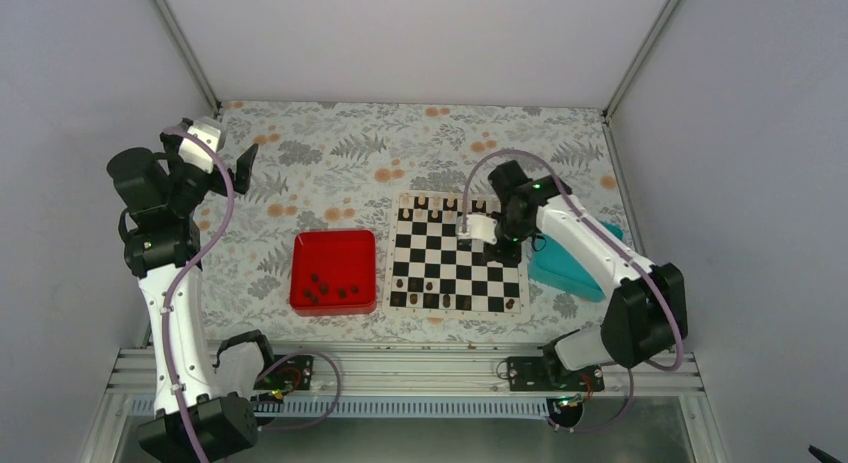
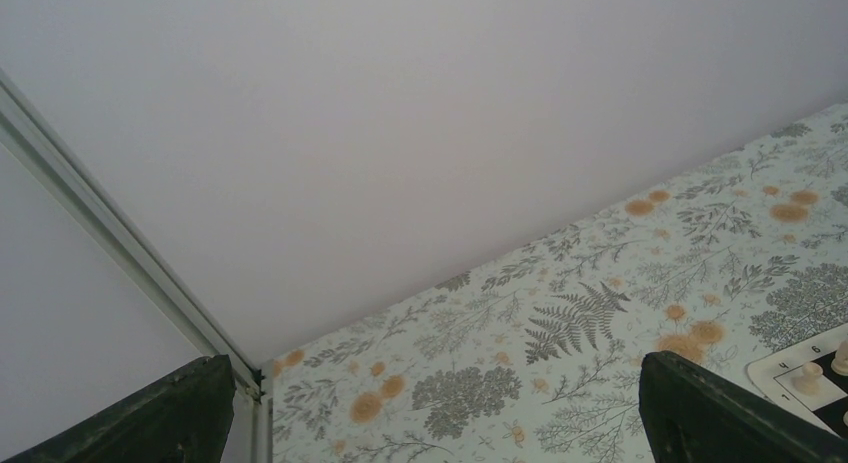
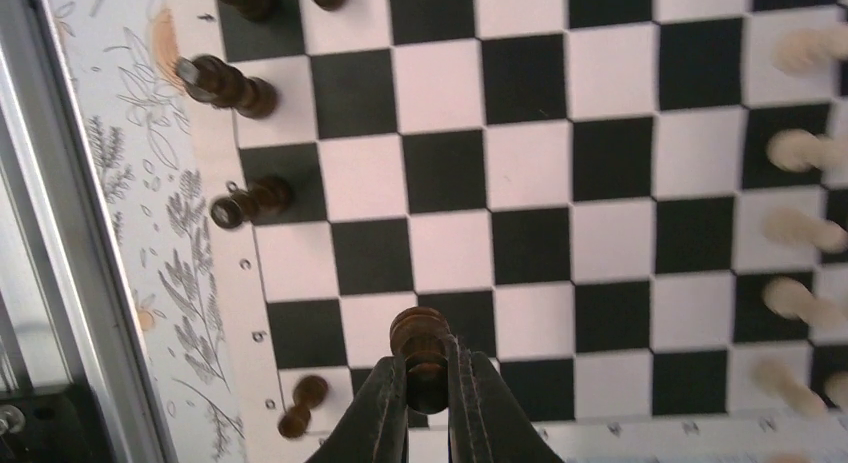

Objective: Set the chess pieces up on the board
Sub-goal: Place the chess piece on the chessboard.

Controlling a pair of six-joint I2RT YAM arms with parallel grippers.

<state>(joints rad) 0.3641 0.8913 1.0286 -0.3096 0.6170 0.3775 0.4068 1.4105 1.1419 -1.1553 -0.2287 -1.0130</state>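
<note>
A dark chess piece was pinched between the fingers of the right gripper, whose jaws were closed tight on its stem just below the rounded head. It hung near the right edge of the board, on the half closest to the arms; whether its base touched a square could not be told. Other dark pieces stood along the board's near edge, with one in the corner square just beside the held piece. Across the board, a row of pale pieces lined the far edge, blurred in the wrist view.

From above, the right arm reached in from the right, bending over the board's right side. A teal tray lay just beside the board under that arm. On the board's other side, near but apart from it, sat a red tray with several loose dark pieces scattered in it. Everything rested on a floral tablecloth.

The left gripper was raised well away at the far left of the table, its jaws spread wide with nothing between them, its camera facing the white wall and the cloth.
</note>
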